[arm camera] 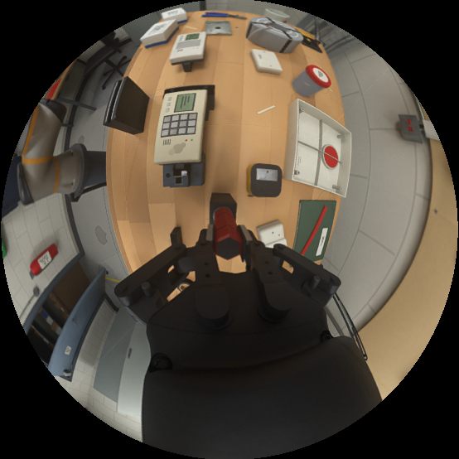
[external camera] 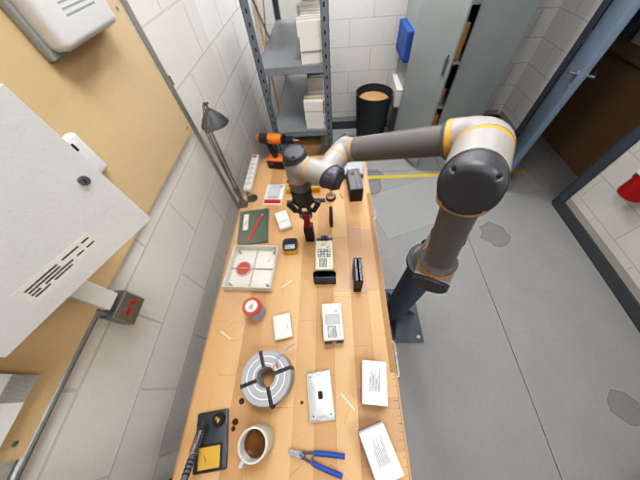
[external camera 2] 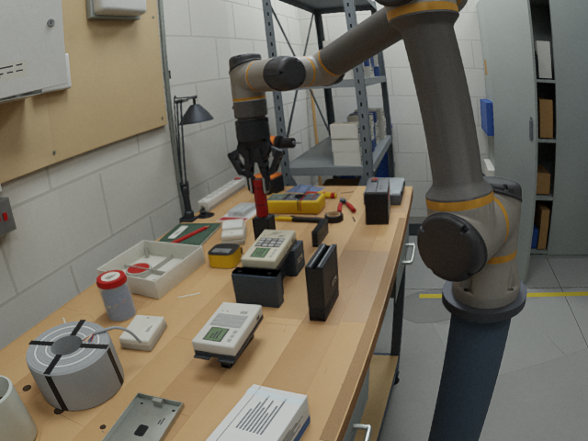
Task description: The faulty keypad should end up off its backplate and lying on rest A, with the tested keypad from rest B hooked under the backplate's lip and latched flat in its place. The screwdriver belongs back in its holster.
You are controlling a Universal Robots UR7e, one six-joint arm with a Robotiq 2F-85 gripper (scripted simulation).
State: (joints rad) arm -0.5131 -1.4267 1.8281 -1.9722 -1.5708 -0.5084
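The beige keypad (external camera: 324,254) (external camera 2: 269,248) (arm camera: 180,126) with dark keys and a green screen lies tilted on its dark backplate (external camera 2: 259,286) near the middle of the bench. Just behind it the red-handled screwdriver (external camera: 307,221) (external camera 2: 259,197) (arm camera: 225,235) stands upright with its lower end in the black holster (external camera: 309,235) (external camera 2: 263,225) (arm camera: 223,202), my gripper (external camera: 305,208) (external camera 2: 257,176) (arm camera: 226,242) clamped around the top of the handle. A second keypad (external camera: 332,322) (external camera 2: 228,328) (arm camera: 188,47) lies on a low dark rest nearer the front. An empty black rest (external camera: 357,274) (external camera 2: 322,281) (arm camera: 126,105) stands by the bench's aisle edge.
A white compartment tray (external camera: 252,266) (external camera 2: 153,267) (arm camera: 318,148) with a red disc sits toward the wall. Close to the holster lie a yellow-and-black tape measure (external camera: 290,246) (external camera 2: 224,255) (arm camera: 264,180), a green mat (external camera: 254,226), a small white box (external camera: 283,220) and a yellow multimeter (external camera 2: 296,202).
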